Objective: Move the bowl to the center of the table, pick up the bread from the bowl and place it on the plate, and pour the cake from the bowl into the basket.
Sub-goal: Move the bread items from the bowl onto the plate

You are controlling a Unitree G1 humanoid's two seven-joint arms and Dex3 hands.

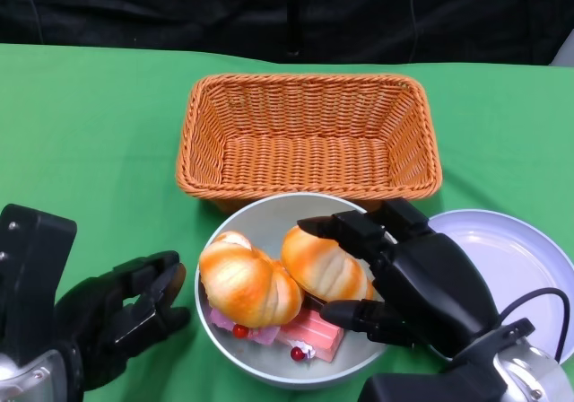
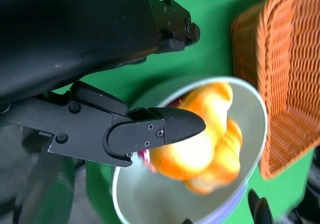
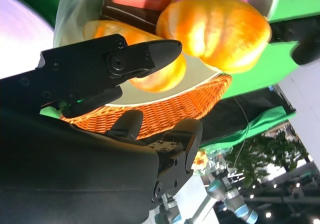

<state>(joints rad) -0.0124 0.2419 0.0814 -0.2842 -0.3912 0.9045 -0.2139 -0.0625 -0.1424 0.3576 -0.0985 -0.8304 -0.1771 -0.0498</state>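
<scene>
A grey bowl point(image 1: 262, 219) stands in front of me, just below the basket. It holds two orange bread rolls, one on the left point(image 1: 247, 284) and one on the right point(image 1: 321, 263), lying on pink cake pieces point(image 1: 312, 335) with red cherries. My right hand point(image 1: 408, 272) reaches over the bowl's right rim, its fingers spread on either side of the right roll, which still lies in the bowl. In the right wrist view one finger point(image 3: 115, 61) crosses in front of a roll point(image 3: 220, 29). My left hand point(image 1: 126, 317) hangs empty beside the bowl's left rim, fingers apart.
An empty orange wicker basket point(image 1: 309, 137) sits behind the bowl, nearly touching it. A pale plate point(image 1: 516, 254) lies to the bowl's right, partly under my right hand. Green cloth covers the table point(image 1: 90, 124), with a dark backdrop at the far edge.
</scene>
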